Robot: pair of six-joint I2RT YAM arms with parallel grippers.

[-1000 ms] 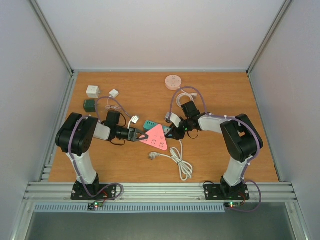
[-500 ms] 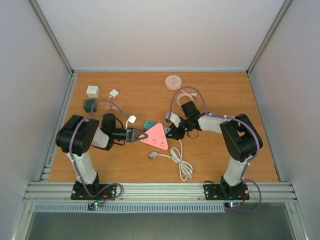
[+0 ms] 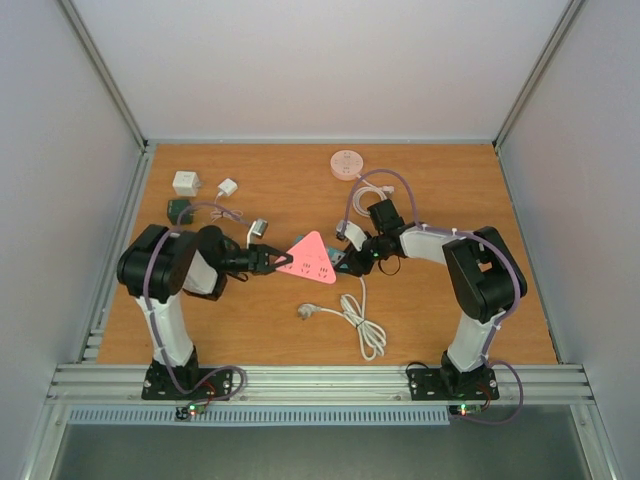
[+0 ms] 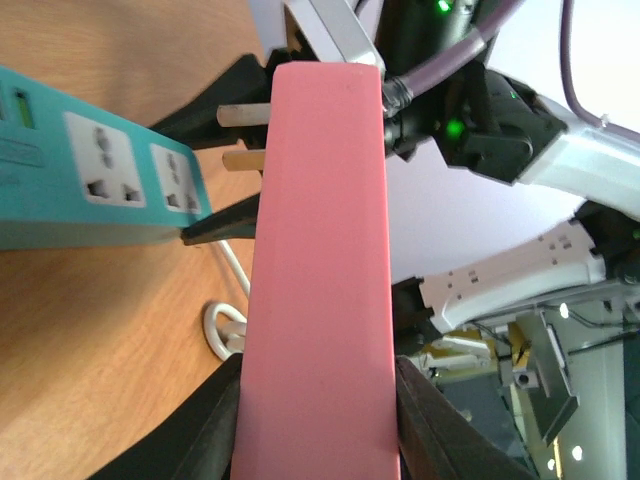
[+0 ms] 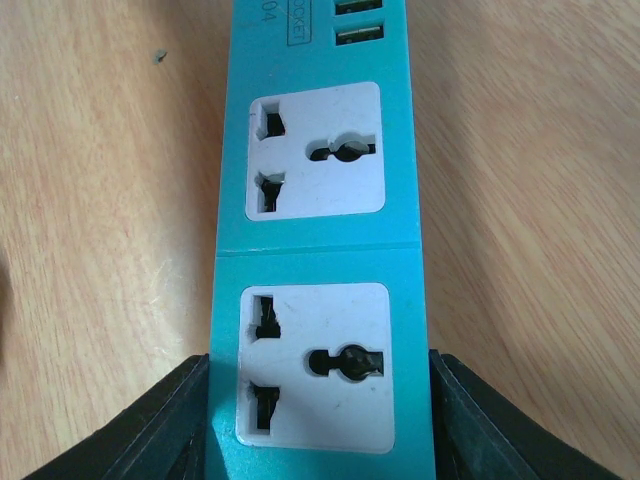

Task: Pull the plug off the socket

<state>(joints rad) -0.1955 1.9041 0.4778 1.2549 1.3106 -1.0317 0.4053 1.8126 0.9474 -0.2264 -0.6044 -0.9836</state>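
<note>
Plug [image 4: 320, 280], pink and triangular, sits pinched between the closed fingers [image 4: 205, 440] of the left gripper [image 3: 276, 261]. Its bare prongs [image 4: 245, 116] stand just clear of the teal power strip [image 5: 320, 250], which the right gripper [image 3: 350, 262] clamps at both sides between its fingers.

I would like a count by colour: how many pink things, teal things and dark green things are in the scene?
Pink: 2 (triangular plastic plug adapter, round disc)
Teal: 1 (long plastic power strip)
Dark green: 1 (small cube-shaped adapter)
Total: 4
</note>
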